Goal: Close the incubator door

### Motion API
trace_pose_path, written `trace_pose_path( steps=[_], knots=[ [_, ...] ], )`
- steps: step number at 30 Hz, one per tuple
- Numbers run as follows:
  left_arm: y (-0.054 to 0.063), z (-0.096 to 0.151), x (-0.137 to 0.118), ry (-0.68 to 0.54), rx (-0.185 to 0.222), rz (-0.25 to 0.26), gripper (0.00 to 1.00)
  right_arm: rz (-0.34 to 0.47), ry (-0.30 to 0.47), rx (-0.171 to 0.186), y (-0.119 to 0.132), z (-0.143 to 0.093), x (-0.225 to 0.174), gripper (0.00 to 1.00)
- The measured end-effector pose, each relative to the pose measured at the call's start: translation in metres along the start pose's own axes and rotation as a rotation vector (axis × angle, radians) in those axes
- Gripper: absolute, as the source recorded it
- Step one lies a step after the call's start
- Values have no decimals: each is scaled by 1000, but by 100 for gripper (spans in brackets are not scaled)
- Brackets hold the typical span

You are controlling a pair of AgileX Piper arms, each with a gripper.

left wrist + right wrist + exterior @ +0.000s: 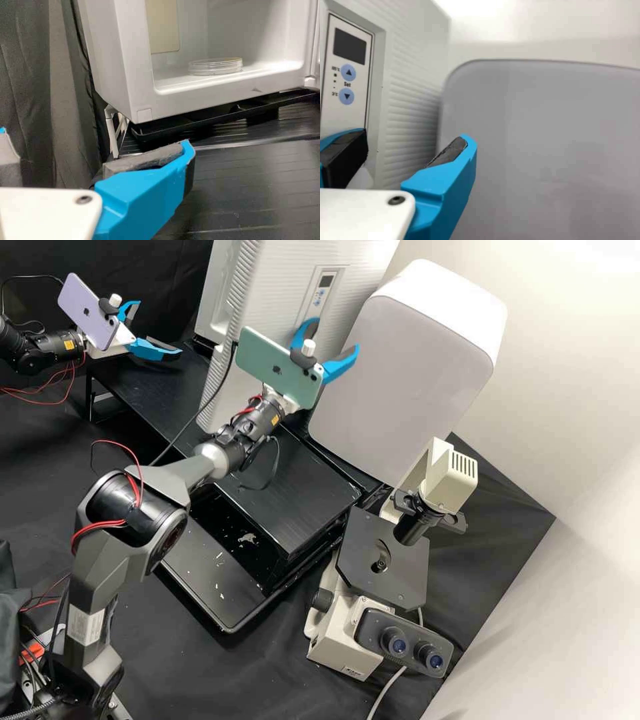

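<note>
Left gripper [160, 328] and right gripper [337, 335] have open fingers, the right near a labelled control panel [324, 291].

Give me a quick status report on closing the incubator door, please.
Left gripper and right gripper empty, jaws open. Incubator door open. Petri dishware inside, seemingly clear of the door.

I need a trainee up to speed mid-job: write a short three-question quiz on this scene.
1. True or false: the boxy white incubator stands open.

2. Which item lies inside it?
a) the green phone
b) a round, flat, clear dish
c) the beige microscope

3. Fill in: the right gripper, white with two bright blue fingers, has its fingertips ____ (together or apart).

Key: 1 true; 2 b; 3 apart.
</note>
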Motion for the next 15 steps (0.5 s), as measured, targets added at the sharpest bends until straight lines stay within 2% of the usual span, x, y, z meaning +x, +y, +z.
trace_pose_path(
  steps=[8, 15],
  knots=[
    [0, 0, 0, 0, 0, 0, 100, -36, 44, -5, -5, -21, 19, 0],
    [0, 0, 0, 0, 0, 0, 100, -28, 53, -8, -3, -24, 35, 0]
  ],
)
